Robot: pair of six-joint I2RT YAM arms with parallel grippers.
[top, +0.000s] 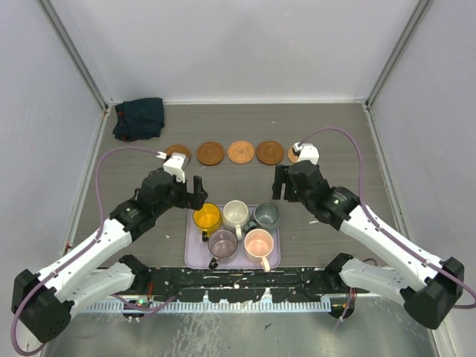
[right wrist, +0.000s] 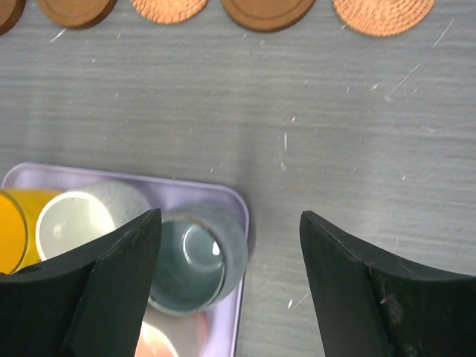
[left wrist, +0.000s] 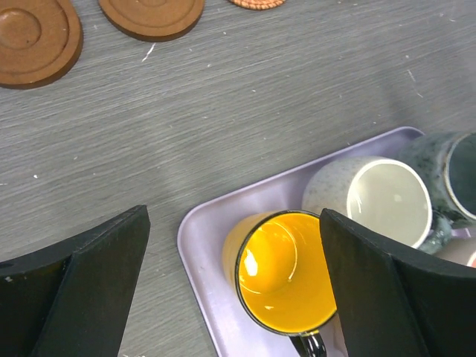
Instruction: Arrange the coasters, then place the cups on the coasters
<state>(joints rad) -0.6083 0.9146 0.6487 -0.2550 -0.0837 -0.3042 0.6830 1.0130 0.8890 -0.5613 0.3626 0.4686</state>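
Grey tabletop (top: 149, 141) carries the coasters (top: 241, 152) flat in a crosswise row, well ahead of the left gripper (left wrist: 234, 216). That gripper gapes open over the upright yellow cup (left wrist: 286, 271), which is by its right finger with its handle pointing back toward the wrist. The right gripper (right wrist: 229, 216) is open too, with the upright grey-green cup (right wrist: 193, 256) on the lavender tray (right wrist: 44, 178) beside its left finger.

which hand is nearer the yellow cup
Left. The left hand hangs just above the yellow cup; the right hand is across the tray, by the grey-green cup.
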